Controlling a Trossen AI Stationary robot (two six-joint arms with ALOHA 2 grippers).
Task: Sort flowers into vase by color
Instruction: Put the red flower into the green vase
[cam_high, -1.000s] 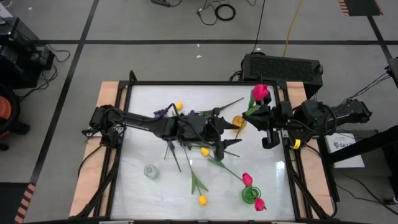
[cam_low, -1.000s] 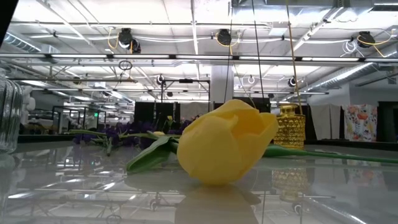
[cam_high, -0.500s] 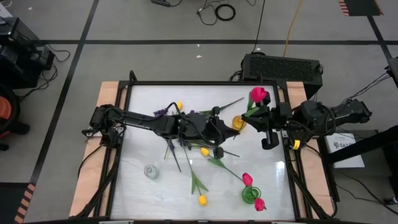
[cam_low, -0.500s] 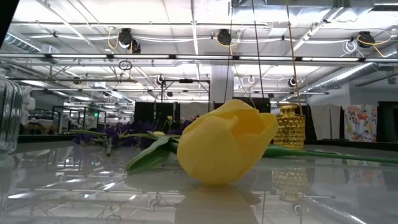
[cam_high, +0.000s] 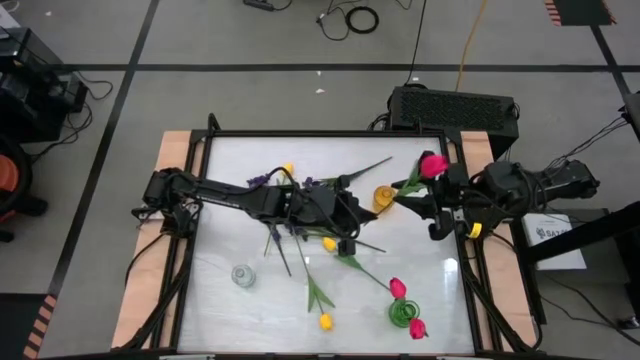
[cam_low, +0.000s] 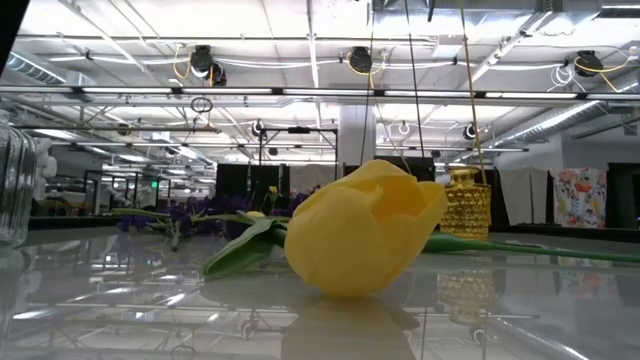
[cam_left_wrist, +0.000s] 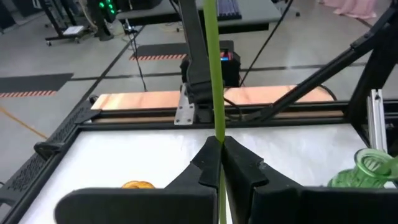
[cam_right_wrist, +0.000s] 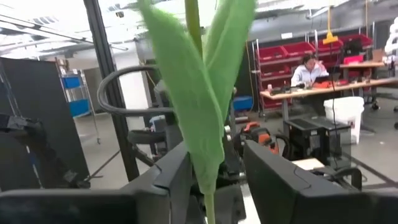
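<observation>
A pink-red tulip (cam_high: 433, 165) hangs in the air at the table's far right. Its green stem (cam_left_wrist: 216, 74) stands between the fingers of my left gripper (cam_high: 358, 222), which is shut on it near the table's middle. My right gripper (cam_high: 408, 193) is open around the same flower higher up. The stem and two long leaves (cam_right_wrist: 199, 118) rise through the gap between its fingers. More flowers lie on the white table: yellow tulips (cam_high: 328, 243) (cam_low: 365, 240), a pink one (cam_high: 397, 288) and a purple sprig (cam_high: 258, 182). My left gripper pinches the tulip's bare stem (cam_left_wrist: 217, 134) between its two fingers, which come level from the table's left and lie across the stem. The stem rises upright from the fingers, clear of the table. My right gripper has a leaf (cam_right_wrist: 196, 168) close to one finger; whether they touch, I cannot tell.
A gold vase (cam_high: 384, 195) stands just left of my right gripper, a green vase (cam_high: 403, 312) at the near right, and a clear glass vase (cam_high: 242, 274) at the near left. A dark frame (cam_high: 330, 133) borders the table.
My left gripper, open a second ago, has shut on the tulip's stem. My right gripper has turned, and the tulip's head has swung toward the table's right and near edges.
</observation>
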